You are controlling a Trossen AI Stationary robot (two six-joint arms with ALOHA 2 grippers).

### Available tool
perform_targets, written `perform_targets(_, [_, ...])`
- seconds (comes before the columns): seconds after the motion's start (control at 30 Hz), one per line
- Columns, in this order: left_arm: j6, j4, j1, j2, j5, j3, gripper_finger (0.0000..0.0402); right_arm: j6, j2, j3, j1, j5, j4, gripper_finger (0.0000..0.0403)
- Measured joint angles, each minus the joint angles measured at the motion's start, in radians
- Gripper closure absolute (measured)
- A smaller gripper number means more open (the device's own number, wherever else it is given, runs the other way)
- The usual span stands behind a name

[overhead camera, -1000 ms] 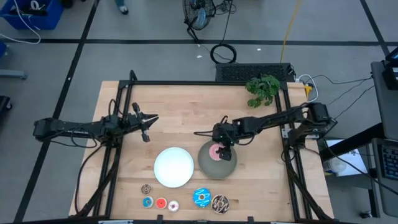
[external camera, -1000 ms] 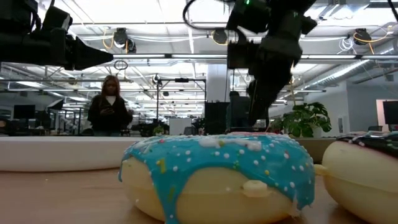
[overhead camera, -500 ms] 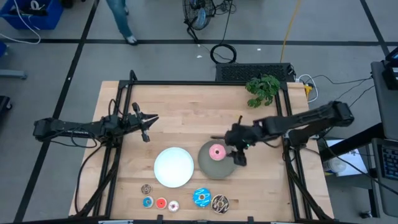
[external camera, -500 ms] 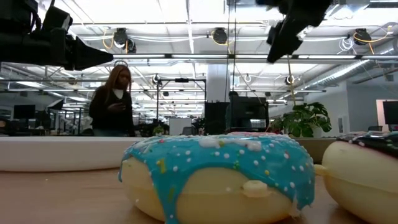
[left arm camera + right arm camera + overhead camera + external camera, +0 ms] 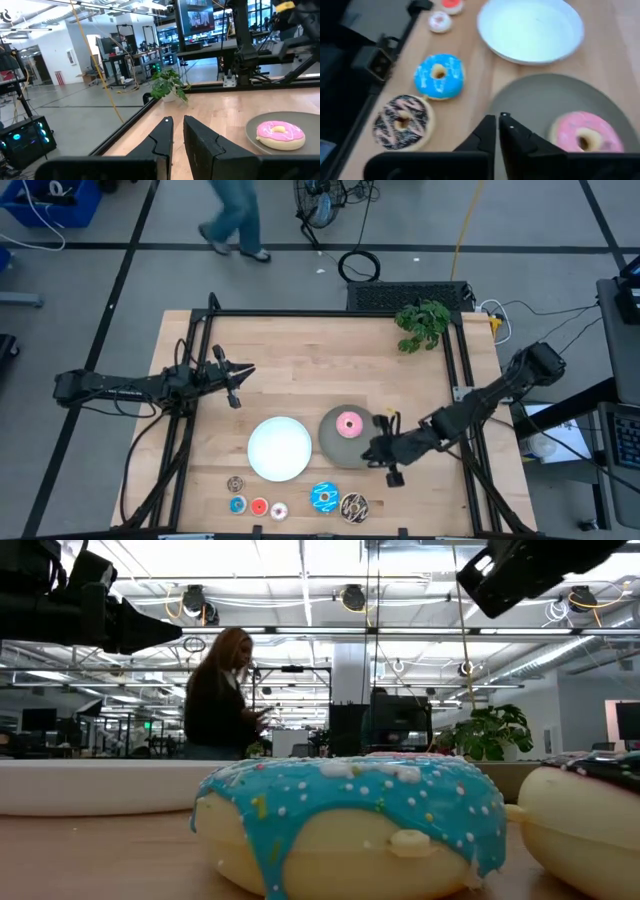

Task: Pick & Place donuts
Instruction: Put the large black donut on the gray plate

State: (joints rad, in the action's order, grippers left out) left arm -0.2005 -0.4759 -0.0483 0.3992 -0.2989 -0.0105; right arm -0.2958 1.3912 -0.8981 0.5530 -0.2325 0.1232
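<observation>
Having left the pink donut [image 5: 348, 424] on the grey plate [image 5: 330, 442], the clenched, empty right gripper [image 5: 390, 464] is swinging toward the brown drizzled donut; it should be opening before descending.

Pink donut [image 5: 348, 424]: plain pink icing, on grey plate [image 5: 335, 448]
Blue donut [image 5: 324, 497]: bright blue, pale sprinkles
Brown donut [image 5: 353, 506]: dark brown, light drizzle
Tiny rings: brown [image 5: 236, 484], blue [image 5: 237, 504], red [image 5: 259, 507], white [image 5: 279, 510]
Second plate [image 5: 279, 448]: white
Tabletop [image 5: 290, 360]: light wood
</observation>
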Motion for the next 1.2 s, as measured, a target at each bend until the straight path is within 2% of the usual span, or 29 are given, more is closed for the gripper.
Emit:
perform_targets(0.13, [-0.001, 0.000, 0.000, 0.000, -0.003, 0.000, 0.0350, 0.001, 0.001, 0.045, 0.031, 0.027, -0.053, 0.0389])
perform_targets(0.33, [-0.004, 0.001, 0.000, 0.000, -0.026, 0.000, 0.0350, 0.005, -0.003, 0.091, 0.070, 0.054, -0.089, 0.0400])
perform_targets(0.43, [-0.004, 0.002, 0.000, 0.000, -0.026, 0.000, 0.0350, -0.016, -0.006, 0.087, 0.062, 0.055, -0.170, 0.0402])
perform_targets(0.5, [-0.005, 0.002, 0.000, 0.000, -0.026, 0.000, 0.0350, -0.038, -0.002, 0.062, 0.048, 0.081, -0.138, 0.0402])
perform_targets(0.67, [-0.006, 0.003, 0.000, 0.000, -0.026, 0.000, 0.0350, -0.053, 0.067, -0.098, 0.044, 0.079, 0.014, 0.0403])
perform_targets(0.93, [-0.006, 0.004, 0.000, 0.000, -0.026, 0.000, 0.0350, -0.055, 0.312, -0.446, 0.035, 0.080, 0.393, 0.0403])
perform_targets(1.2, [0.027, 0.018, 0.000, 0.000, -0.024, 0.000, 0.0350, -0.079, 0.530, -0.715, 0.044, 0.112, 0.633, 0.0403])
